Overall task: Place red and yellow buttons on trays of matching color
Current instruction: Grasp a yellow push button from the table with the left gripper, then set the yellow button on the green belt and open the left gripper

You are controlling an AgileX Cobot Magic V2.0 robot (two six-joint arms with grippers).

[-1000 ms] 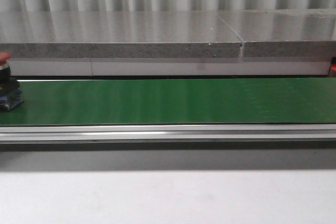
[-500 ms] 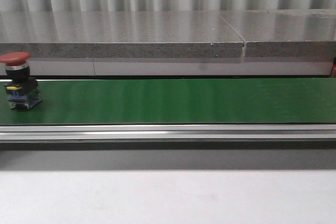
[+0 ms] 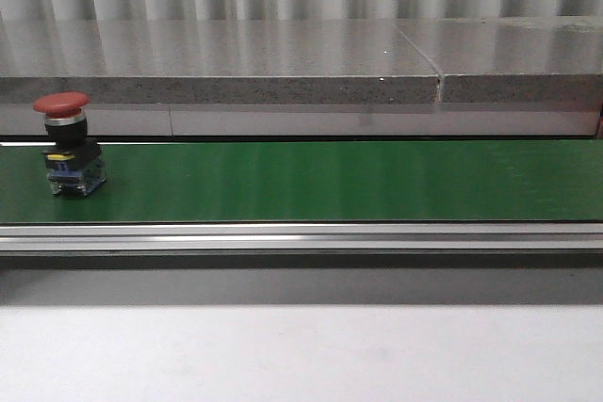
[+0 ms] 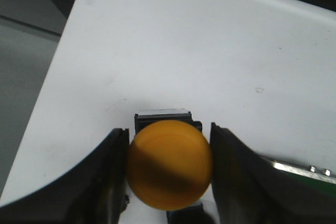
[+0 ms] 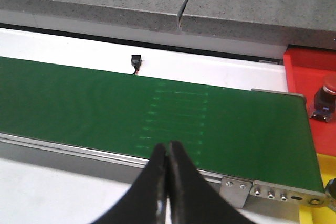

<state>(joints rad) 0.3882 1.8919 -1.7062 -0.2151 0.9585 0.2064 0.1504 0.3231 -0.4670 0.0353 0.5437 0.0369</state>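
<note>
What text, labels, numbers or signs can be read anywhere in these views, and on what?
None: no readable text in any view.
Red button on the green belt: its base shows blue and yellow patches, too blurred to read.
Yellow button in the left end effector: cap is plain.
Red tray: no marking visible.

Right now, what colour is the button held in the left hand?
Yellow button, clearest in the left wrist view.

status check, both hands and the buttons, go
Left hand shut on yellow button. Right hand shut, empty, over green belt. Red button upright on belt's left end, unobstructed.
</note>
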